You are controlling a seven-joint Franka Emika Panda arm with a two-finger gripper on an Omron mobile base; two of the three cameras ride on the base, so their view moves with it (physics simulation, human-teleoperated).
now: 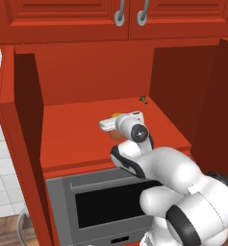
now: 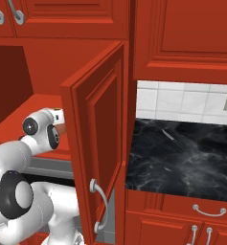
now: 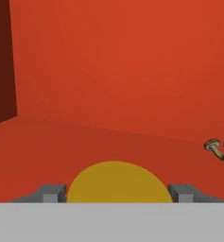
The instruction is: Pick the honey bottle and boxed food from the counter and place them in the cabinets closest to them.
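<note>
Nearest the hand camera, the gripper shows two grey fingertips, one at each side of a single rounded yellow-orange shape — the honey bottle. The tips sit right at its flanks, spread about as wide as the bottle, so it appears clasped between them, though the contact itself is hidden at the lower edge of the view.

From the left base view, the white arm reaches up into the open cabinet, and the bottle peeks out as a small orange patch beside the hand, just above the one red shelf. Below that shelf sits one built-in oven with a dark window.

Farther in, one small mushroom lies near the shelf's back right corner.

In the right base view, one cabinet door stands swung open with its curved silver handle, and beyond it lies the black marble counter under white wall tiles.
</note>
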